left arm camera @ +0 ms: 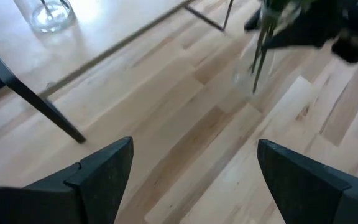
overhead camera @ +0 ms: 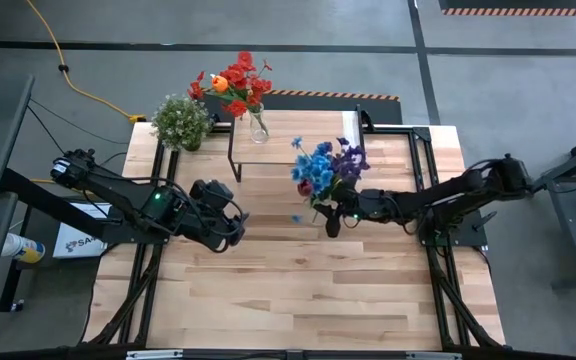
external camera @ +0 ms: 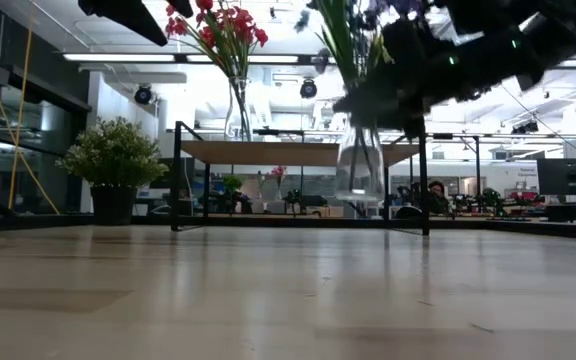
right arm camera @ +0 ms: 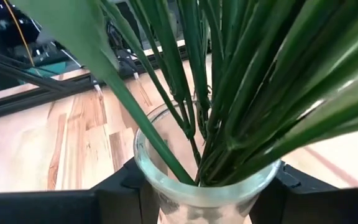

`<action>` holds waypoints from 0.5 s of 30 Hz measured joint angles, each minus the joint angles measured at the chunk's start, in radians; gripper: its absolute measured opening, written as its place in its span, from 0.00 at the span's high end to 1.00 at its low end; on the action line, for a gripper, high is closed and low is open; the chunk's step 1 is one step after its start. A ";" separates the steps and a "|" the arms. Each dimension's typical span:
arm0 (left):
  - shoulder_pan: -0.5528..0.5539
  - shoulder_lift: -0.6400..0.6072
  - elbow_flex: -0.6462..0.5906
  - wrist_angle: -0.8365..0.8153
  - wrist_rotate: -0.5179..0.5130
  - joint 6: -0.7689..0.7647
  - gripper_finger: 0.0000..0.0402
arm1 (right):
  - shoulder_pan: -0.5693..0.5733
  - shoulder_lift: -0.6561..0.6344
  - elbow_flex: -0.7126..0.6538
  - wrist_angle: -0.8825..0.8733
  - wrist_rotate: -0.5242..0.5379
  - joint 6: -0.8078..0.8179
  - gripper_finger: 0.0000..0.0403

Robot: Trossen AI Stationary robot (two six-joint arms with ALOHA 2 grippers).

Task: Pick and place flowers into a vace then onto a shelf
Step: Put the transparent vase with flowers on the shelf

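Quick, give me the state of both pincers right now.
Left pincer: open, holding nothing, above the bare table.
Right pincer: closed on the glass vase of blue and purple flowers.

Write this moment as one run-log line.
right gripper: shut on blue-flower vase, lifted | left gripper: open, empty | red-flower vase: on shelf
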 joint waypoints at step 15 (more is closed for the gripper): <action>0.000 0.000 0.000 -0.008 0.041 -0.008 0.06 | -0.024 -0.206 0.372 -0.604 0.010 -0.062 0.59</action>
